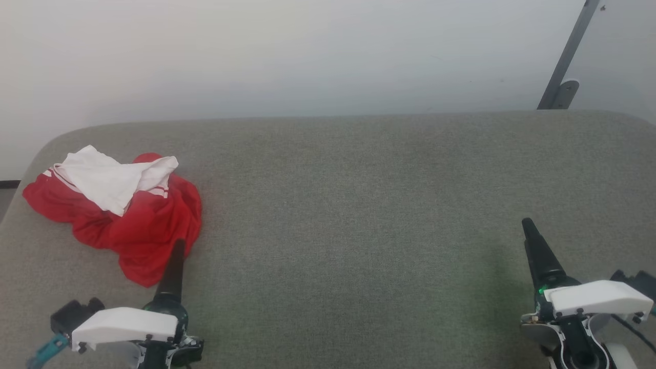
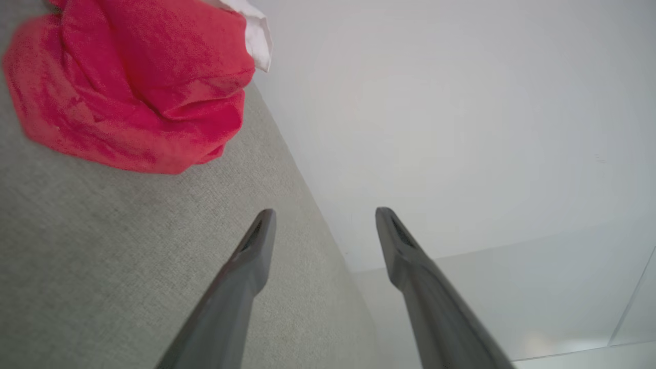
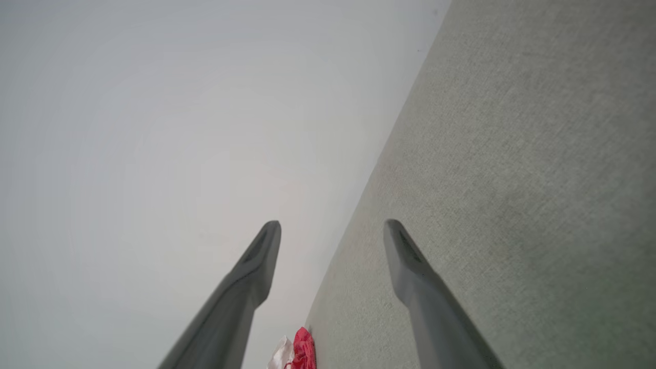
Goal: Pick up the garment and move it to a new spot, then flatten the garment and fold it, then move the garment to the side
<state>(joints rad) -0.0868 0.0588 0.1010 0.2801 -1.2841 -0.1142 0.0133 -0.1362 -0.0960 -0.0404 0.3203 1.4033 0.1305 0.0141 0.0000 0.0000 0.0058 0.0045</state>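
Lying bunched, the garment [image 1: 138, 225] seems longest left-to-right, while left hand [image 2: 323, 215] and right hand [image 3: 332, 228] stand spread, empty.

1. No text, label, brand, number or sign can be read.
2. The crumpled garment [image 1: 138, 225] shows red cloth, white cloth and thin red-and-white stripes (its visible folds carry no legible lettering).
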